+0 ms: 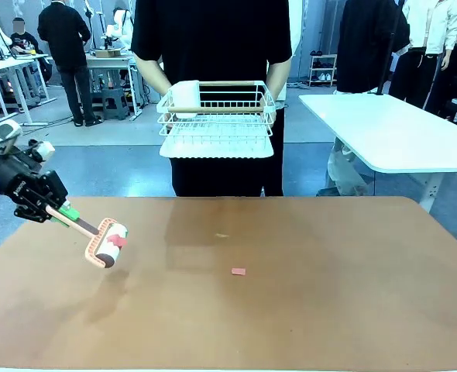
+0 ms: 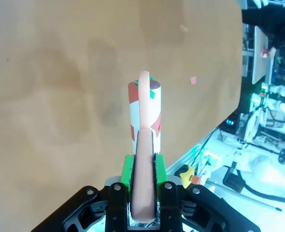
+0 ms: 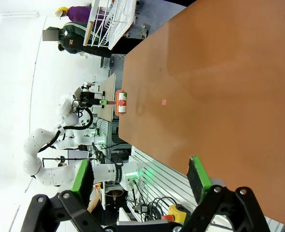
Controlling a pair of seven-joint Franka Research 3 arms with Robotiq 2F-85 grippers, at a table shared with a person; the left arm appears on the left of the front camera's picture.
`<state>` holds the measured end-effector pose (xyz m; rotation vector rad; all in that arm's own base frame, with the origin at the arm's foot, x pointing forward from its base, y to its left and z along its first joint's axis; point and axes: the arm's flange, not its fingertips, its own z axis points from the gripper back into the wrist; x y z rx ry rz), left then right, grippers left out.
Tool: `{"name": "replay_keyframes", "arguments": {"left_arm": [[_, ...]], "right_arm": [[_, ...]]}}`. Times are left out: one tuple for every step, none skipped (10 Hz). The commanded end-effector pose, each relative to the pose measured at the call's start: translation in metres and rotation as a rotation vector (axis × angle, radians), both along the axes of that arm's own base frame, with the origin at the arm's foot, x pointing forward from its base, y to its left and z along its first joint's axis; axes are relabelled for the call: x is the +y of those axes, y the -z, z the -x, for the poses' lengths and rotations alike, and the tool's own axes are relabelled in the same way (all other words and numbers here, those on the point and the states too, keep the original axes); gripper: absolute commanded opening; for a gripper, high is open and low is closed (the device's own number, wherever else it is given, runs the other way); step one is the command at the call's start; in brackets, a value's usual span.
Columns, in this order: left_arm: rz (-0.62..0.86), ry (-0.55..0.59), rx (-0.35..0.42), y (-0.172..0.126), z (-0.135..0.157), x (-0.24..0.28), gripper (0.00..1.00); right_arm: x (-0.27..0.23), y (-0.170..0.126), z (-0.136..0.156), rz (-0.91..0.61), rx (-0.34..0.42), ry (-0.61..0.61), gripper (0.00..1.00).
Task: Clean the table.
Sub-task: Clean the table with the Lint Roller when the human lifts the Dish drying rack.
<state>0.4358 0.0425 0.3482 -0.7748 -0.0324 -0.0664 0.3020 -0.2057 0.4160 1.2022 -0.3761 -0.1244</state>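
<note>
- Table [image 1: 329, 310]: wide, matte terracotta top with rounded corners; takes up the near half of the front view, between the robot and a person at the far side.
- Smooth and even in colour, apart from soft shadows left of the middle.
- Pink scrap [image 1: 238, 271] lying flat near the middle of the top; paler speck [image 1: 222, 235] a little beyond it, too small to identify.
- Left gripper [image 1: 58, 211]: above the table's left edge, clamped tight on the handle [image 1: 80, 225] of a lint roller [image 1: 107, 244].
- Roller: white with red patches in a salmon frame, tilted down toward the top but raised clear of it, its shadow lying apart on the surface nearer the camera.
- In the left wrist view: green pads [image 2: 127, 169] pressed to both sides of the handle, roller [image 2: 145, 106] standing out beyond them over bare brown surface.
- Right gripper [image 3: 141, 179]: spread wide, nothing between its pads, the table's edge ahead of it.
- White wire rack [image 1: 217, 116]: held up by the person in both hands beyond the far edge, well above the top.
- White table [image 1: 391, 132]: behind, to the right, apart from the brown one.
</note>
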Motion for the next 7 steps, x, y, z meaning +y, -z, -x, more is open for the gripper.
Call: {"name": "replay_keyframes", "arguments": {"left_arm": [[-0.007,0.037,-0.051,0.018,0.001,-0.006,0.21],[-0.004,0.044,-0.043,0.024,0.001,-0.009,0.21],[0.001,0.042,-0.03,0.033,-0.001,-0.012,0.21],[-0.008,0.043,-0.026,0.039,-0.001,-0.015,0.21],[-0.051,0.031,-0.037,0.044,-0.002,-0.017,0.21],[-0.071,0.028,-0.034,0.051,0.0,-0.019,0.21],[-0.066,0.03,-0.031,0.057,0.0,-0.02,0.21]], "right_arm": [[0.0,-0.003,0.0,-0.012,-0.013,-0.003,1.0],[0.0,-0.003,0.0,-0.012,-0.013,-0.003,1.0],[0.0,-0.003,0.0,-0.012,-0.013,-0.003,1.0],[0.0,-0.003,0.0,-0.012,-0.013,-0.003,1.0],[0.0,-0.003,0.0,-0.012,-0.013,-0.003,1.0],[0.0,-0.003,0.0,-0.012,-0.013,-0.003,1.0],[0.0,-0.003,0.0,-0.012,-0.013,-0.003,1.0]]}}
